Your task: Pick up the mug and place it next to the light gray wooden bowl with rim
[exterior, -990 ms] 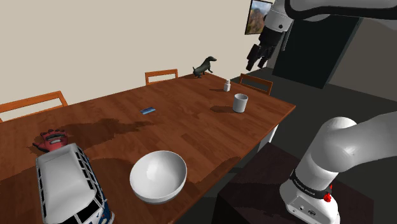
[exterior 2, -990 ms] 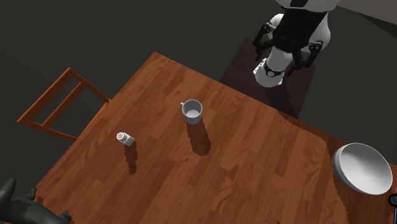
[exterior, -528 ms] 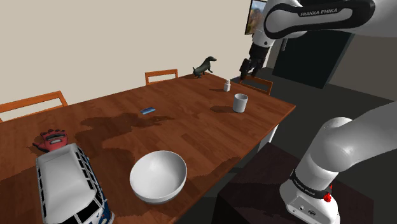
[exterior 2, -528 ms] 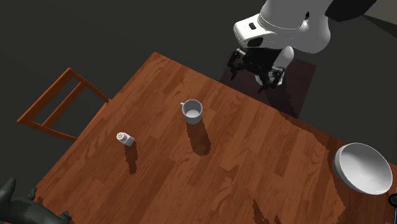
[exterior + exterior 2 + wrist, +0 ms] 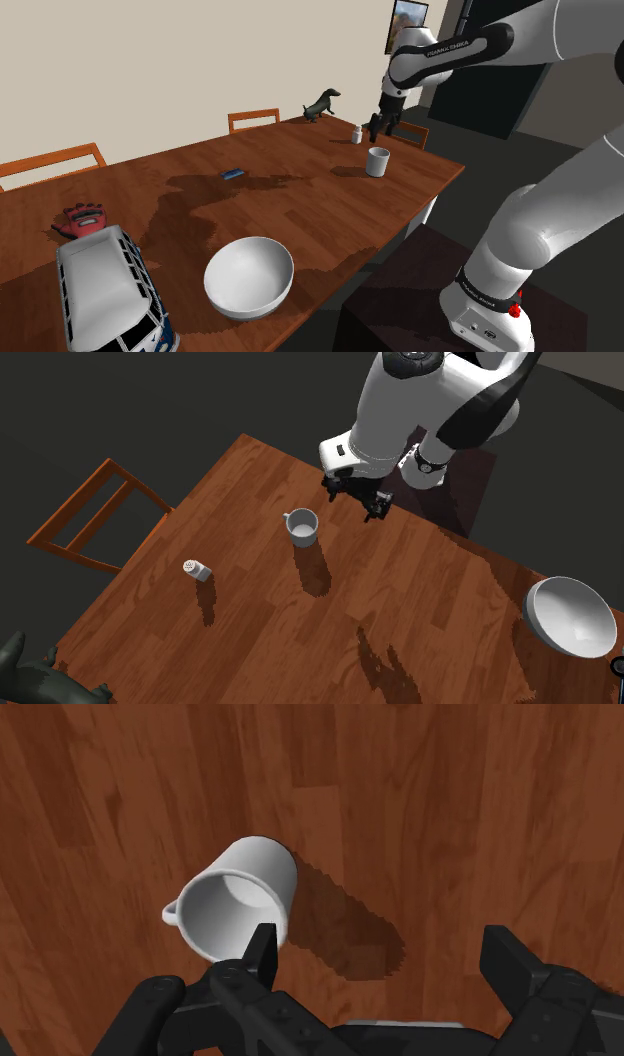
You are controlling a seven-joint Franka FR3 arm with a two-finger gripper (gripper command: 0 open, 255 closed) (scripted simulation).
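My gripper (image 5: 385, 954) is wide open and has hold of nothing; its two fingers stand well apart over bare table (image 5: 450, 814). In the shoulder view I see the gripper (image 5: 376, 127) hanging just above the mug (image 5: 377, 161), clear of it. In the second exterior view the gripper (image 5: 354, 499) sits up and to the right of the mug (image 5: 302, 528), near the table's edge.

The mug (image 5: 240, 899) is white and stands upright on the table, mouth up. It is off to the side of one finger, not between the two. Its handle points to the second exterior view's left.

A small white shaker (image 5: 356, 133) stands near the mug, and a dark dog figure (image 5: 321, 103) is beyond that.

The white bowl (image 5: 249, 277) lies well apart from the mug, near the table's edge close to the stand (image 5: 490, 310). In the second exterior view I see the bowl (image 5: 570, 616) at the lower right. Beside it, at the shoulder view's left, is a toy van (image 5: 105, 290).
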